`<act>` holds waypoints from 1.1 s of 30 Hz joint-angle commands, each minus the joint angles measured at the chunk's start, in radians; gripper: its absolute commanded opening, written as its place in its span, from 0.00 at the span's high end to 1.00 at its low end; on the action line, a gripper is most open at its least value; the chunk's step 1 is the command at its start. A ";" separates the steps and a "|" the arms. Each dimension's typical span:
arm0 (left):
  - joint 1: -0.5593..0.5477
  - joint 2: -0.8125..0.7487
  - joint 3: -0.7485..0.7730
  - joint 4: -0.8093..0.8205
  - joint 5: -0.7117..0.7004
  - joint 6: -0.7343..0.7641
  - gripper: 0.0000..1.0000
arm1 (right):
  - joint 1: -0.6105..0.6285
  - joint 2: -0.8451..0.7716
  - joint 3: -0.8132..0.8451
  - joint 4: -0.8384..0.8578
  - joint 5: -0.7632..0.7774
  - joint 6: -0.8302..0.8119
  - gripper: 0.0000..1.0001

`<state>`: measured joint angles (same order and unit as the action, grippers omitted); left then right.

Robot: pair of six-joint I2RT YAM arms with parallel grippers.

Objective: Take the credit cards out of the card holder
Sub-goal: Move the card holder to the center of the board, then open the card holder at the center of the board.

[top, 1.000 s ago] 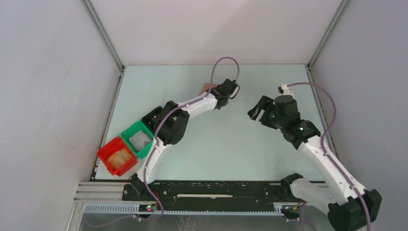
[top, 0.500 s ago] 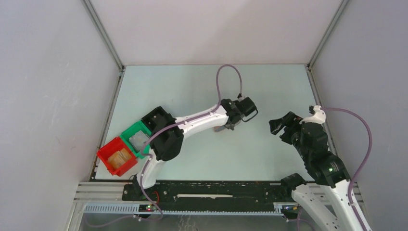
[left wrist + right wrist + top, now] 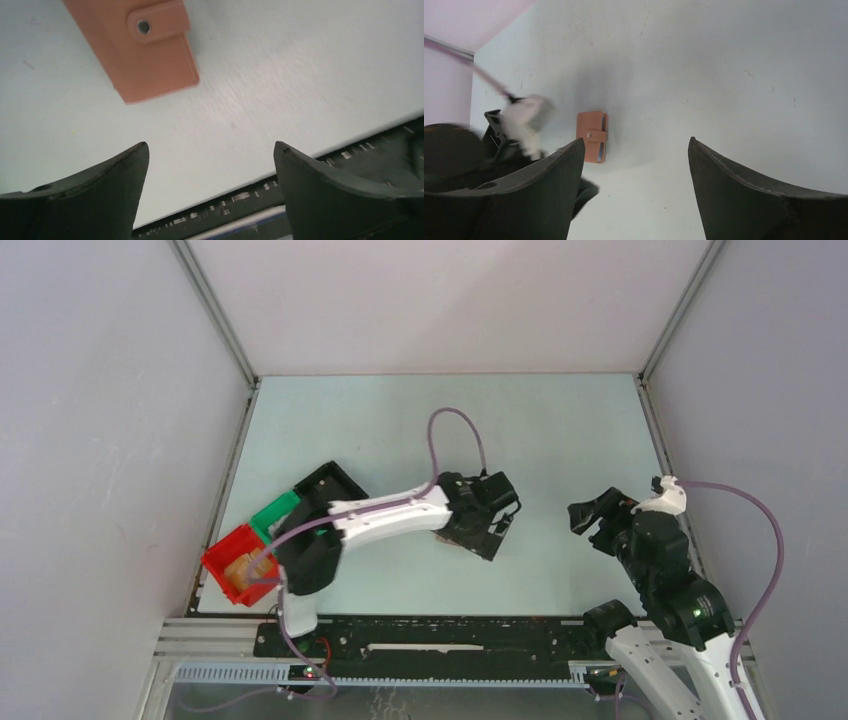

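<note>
The card holder (image 3: 145, 50) is a tan leather fold lying flat on the pale table, shut, with its snap tab (image 3: 150, 24) over the edge. My left gripper (image 3: 210, 150) hovers just off it, open, with nothing between the fingers. In the top view the left gripper (image 3: 487, 525) covers the holder. My right gripper (image 3: 636, 142) is open and empty, well to the right of the card holder (image 3: 591, 131). A thin blue edge of the credit cards (image 3: 600, 152) peeks out of the holder's long side; the rest is hidden inside. The right gripper (image 3: 598, 518) sits near the table's right side.
A red bin (image 3: 240, 565), a green bin (image 3: 272, 510) and a black bin (image 3: 325, 480) stand at the left, partly under the left arm. A black rail (image 3: 450, 635) runs along the near edge. White walls close in the table on three sides.
The left arm swung from the back of the table toward the front middle, carrying the card holder, then opened and let it go. The right arm drew back to the right.
</note>
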<state>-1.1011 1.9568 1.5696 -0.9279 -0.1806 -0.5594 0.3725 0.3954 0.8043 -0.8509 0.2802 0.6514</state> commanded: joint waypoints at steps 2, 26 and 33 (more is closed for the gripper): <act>0.031 -0.341 -0.087 0.125 0.111 0.006 0.00 | -0.004 0.029 -0.025 0.030 -0.014 0.015 0.17; 0.435 -0.558 -0.515 0.383 0.247 -0.090 0.04 | 0.463 1.241 0.433 0.197 -0.019 -0.042 0.40; 0.457 -0.514 -0.532 0.402 0.296 -0.105 0.06 | 0.463 1.394 0.513 0.193 -0.021 -0.040 0.46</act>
<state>-0.6491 1.4281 1.0527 -0.5900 0.0525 -0.6342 0.8265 1.7523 1.2617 -0.6540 0.2317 0.6258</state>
